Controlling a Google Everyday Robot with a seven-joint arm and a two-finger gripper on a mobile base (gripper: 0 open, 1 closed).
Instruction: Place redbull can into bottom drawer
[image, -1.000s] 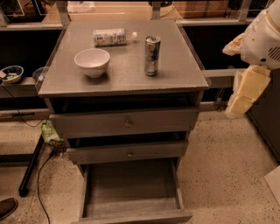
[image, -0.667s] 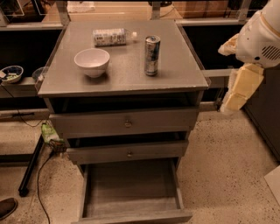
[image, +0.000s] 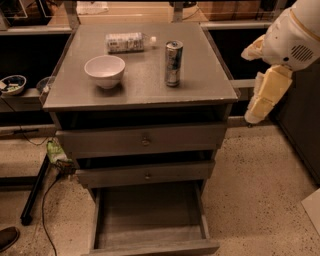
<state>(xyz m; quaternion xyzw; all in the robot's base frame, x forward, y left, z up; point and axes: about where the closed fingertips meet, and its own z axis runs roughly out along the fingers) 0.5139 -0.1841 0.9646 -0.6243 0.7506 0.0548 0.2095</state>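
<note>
The redbull can (image: 173, 63) stands upright on the grey cabinet top (image: 145, 85), right of centre. The bottom drawer (image: 150, 220) is pulled out below the two upper drawers, and its flat grey floor is bare. My gripper (image: 261, 100) hangs pointing down from the white arm (image: 292, 35) at the right, beside the cabinet's right edge. It is apart from the can, to the can's right and slightly lower, and holds nothing that I can see.
A white bowl (image: 105, 70) sits on the cabinet top at the left. A clear plastic bottle (image: 127, 42) lies on its side behind it. The two upper drawers (image: 145, 141) are slightly ajar. Cables and a black stand leg (image: 35, 190) lie on the floor at the left.
The arm and gripper have shifted a little to the left, closer to the cabinet's right side. The can, bowl, bottle and drawers have not moved.
</note>
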